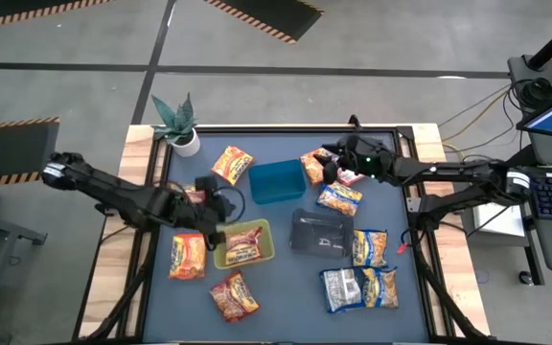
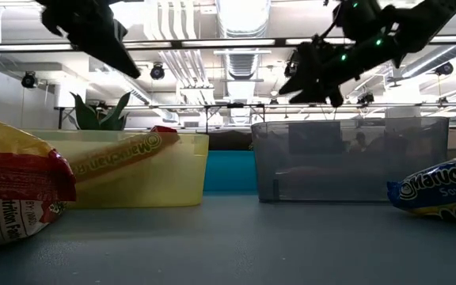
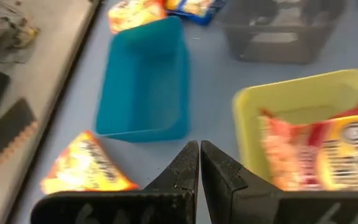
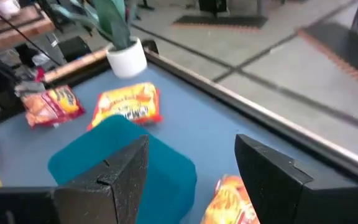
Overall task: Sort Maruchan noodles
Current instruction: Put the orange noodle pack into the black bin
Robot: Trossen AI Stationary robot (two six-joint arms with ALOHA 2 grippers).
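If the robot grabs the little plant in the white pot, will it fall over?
Probably tippy: the plant has tall spiky leaves above a small white pot, so a push up high might topple it. It stands at the table's corner, so it could slide off. The pot looks smooth, maybe slippery.

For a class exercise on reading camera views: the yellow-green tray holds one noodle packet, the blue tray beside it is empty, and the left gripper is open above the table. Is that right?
Not quite. The left gripper is shut, its fingers pressed together in the left wrist view. The rest stands: the yellow-green tray holds one noodle packet, and the blue tray is empty, as the high view shows.
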